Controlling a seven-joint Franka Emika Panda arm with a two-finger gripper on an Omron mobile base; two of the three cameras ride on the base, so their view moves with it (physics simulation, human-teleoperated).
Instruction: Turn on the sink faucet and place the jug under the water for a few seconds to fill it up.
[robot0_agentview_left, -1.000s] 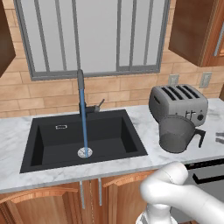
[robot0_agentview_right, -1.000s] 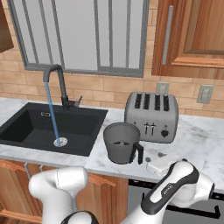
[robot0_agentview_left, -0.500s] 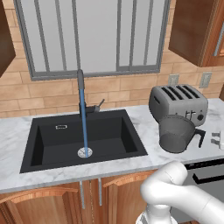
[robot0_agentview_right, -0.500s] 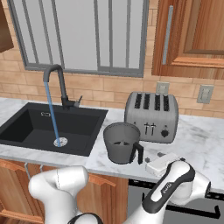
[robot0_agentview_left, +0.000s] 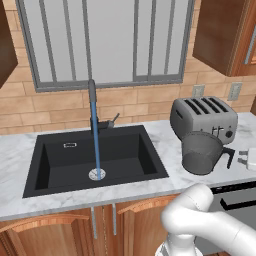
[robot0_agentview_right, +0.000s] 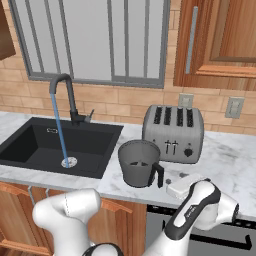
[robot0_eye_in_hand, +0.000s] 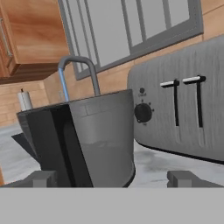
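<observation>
While the water (robot0_agentview_left: 95, 145) runs into the sink (robot0_agentview_left: 60, 165), the jug (robot0_agentview_right: 138, 163) stands on the counter right of it, before the toaster (robot0_agentview_right: 173, 133); spread fingers (robot0_eye_in_hand: 43, 178) should straddle its black handle (robot0_eye_in_hand: 54, 144) squarely.

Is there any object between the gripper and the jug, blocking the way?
Nothing visible does. In the hand view the jug stands straight ahead of the open gripper, handle toward it; the toaster is off to one side.

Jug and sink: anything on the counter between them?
Nothing. Both base views show bare marble between the jug and the sink; the toaster stands behind the jug.
</observation>
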